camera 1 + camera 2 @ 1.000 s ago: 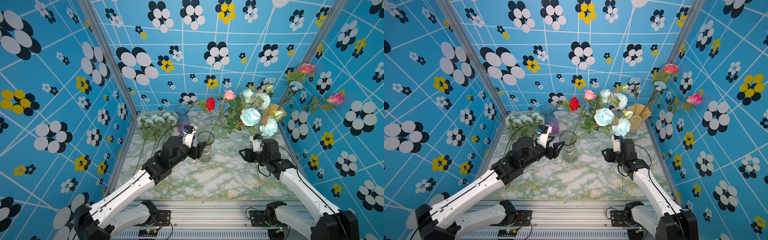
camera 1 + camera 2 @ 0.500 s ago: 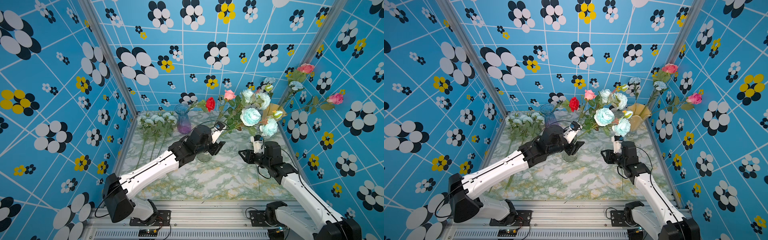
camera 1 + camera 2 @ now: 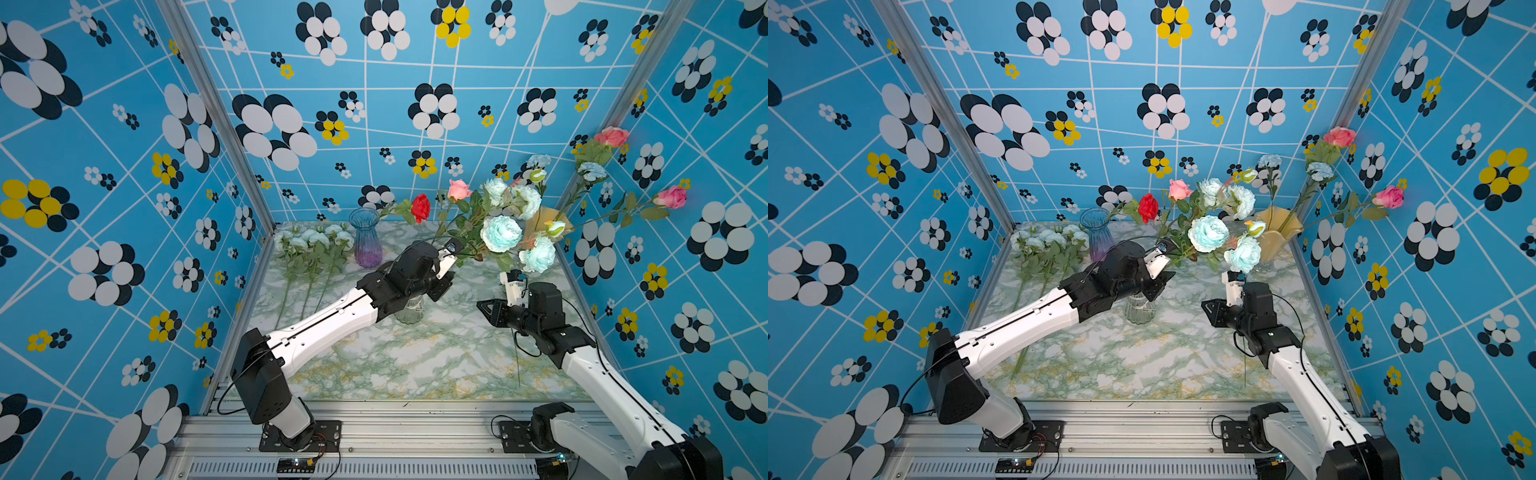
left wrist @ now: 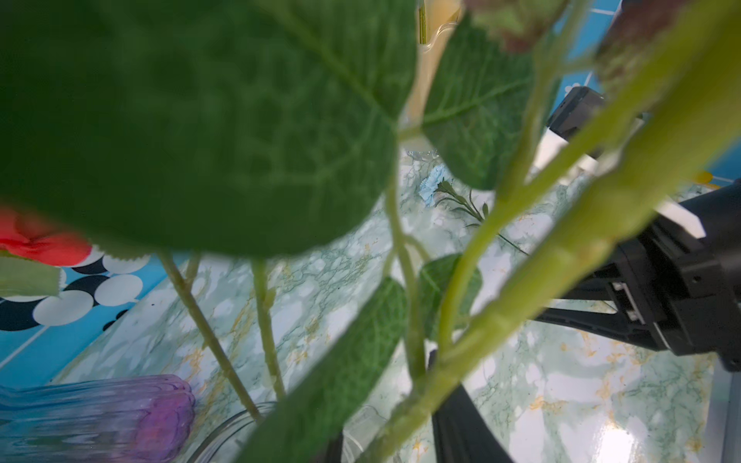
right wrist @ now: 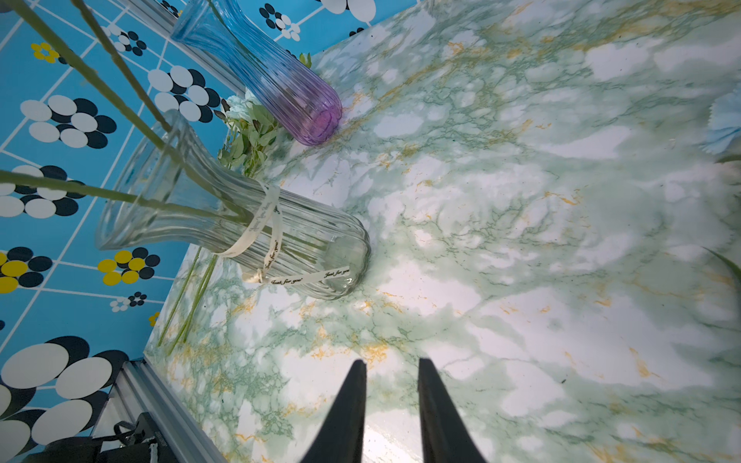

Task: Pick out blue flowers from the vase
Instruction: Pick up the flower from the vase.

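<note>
The left hand has swung in over the clear glass vase, among the stems; its grip I cannot tell. It should pinch only a stem of the blue flowers, leaning rightward from that vase. The right hand hovers narrow, empty, over the counter.
</note>
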`<state>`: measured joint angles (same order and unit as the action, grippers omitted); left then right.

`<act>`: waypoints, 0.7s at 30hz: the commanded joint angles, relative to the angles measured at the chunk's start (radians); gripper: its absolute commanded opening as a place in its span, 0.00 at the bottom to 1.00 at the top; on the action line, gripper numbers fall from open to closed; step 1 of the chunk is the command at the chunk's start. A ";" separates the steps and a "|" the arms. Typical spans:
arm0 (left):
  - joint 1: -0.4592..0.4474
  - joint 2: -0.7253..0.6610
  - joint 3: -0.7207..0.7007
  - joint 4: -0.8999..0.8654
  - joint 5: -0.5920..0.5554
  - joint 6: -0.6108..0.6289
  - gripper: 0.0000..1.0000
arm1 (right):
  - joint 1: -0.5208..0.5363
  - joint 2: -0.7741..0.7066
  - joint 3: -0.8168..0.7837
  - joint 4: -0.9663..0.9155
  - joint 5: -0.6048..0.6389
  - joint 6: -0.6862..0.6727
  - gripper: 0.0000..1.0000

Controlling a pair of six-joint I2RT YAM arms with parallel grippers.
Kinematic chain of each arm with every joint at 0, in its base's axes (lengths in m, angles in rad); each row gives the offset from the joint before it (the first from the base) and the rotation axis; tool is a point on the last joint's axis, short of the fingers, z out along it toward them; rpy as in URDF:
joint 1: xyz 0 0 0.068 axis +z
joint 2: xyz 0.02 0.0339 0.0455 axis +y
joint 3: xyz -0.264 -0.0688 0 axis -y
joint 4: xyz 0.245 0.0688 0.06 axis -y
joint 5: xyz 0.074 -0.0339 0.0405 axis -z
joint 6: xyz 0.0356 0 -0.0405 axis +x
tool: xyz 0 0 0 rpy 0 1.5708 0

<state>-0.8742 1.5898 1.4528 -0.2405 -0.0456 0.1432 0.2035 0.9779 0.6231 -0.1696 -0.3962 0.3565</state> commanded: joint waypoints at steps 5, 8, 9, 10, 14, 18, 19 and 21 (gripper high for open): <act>0.014 -0.017 0.017 0.024 -0.020 0.014 0.21 | 0.017 0.008 -0.006 0.036 -0.023 0.006 0.21; 0.015 -0.028 0.007 0.035 -0.023 0.027 0.16 | 0.020 0.013 -0.003 0.035 -0.024 0.006 0.20; 0.016 -0.033 0.001 0.044 -0.028 0.031 0.15 | 0.020 0.011 -0.004 0.036 -0.023 0.006 0.20; 0.015 -0.038 -0.006 0.052 -0.034 0.036 0.14 | 0.022 0.012 -0.004 0.035 -0.023 0.006 0.20; 0.016 -0.058 -0.026 0.074 -0.059 0.054 0.08 | 0.025 0.013 -0.004 0.035 -0.020 0.007 0.19; 0.018 -0.077 -0.029 0.077 -0.069 0.072 0.01 | 0.028 0.015 -0.001 0.036 -0.020 0.008 0.17; 0.019 -0.082 -0.028 0.078 -0.074 0.077 0.00 | 0.029 0.014 -0.002 0.036 -0.018 0.008 0.17; 0.023 -0.091 -0.025 0.081 -0.080 0.087 0.00 | 0.030 0.014 0.000 0.038 -0.018 0.009 0.16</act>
<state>-0.8597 1.5394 1.4372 -0.1978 -0.1043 0.2050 0.2253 0.9886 0.6231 -0.1589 -0.4026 0.3565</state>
